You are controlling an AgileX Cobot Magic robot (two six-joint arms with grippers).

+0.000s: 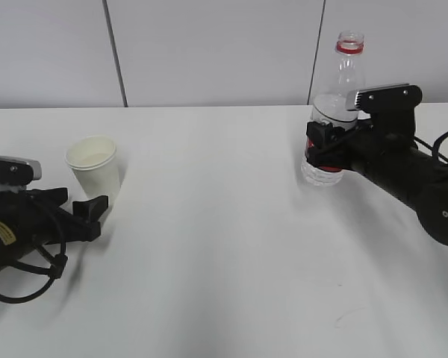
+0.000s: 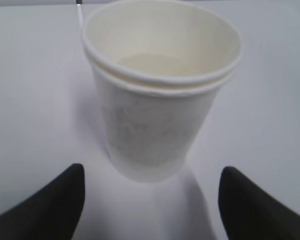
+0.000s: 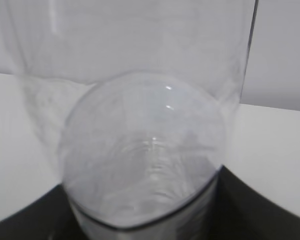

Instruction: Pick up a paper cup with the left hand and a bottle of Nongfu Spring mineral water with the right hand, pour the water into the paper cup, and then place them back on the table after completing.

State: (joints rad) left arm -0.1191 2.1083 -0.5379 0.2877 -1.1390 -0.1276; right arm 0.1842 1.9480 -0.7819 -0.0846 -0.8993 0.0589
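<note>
The white paper cup (image 1: 95, 168) stands upright on the table (image 1: 224, 253) at the left, with clear water (image 2: 155, 64) in it. My left gripper (image 1: 88, 208) is open and empty. Its fingertips (image 2: 72, 182) sit just short of the cup (image 2: 157, 110), one on each side, not touching it. The clear uncapped bottle (image 1: 337, 89), with a red neck ring, stands upright at the back right and holds a little water (image 1: 322, 173). My right gripper (image 1: 325, 145) is shut around its lower body. The bottle (image 3: 140, 100) fills the right wrist view, with the gripper (image 3: 145, 222) hugging both sides.
A pale grey panelled wall (image 1: 209, 52) rises behind the table's far edge. The white tabletop stretches between the two arms and toward the front. A black cable loop (image 1: 30, 280) hangs beside the left arm.
</note>
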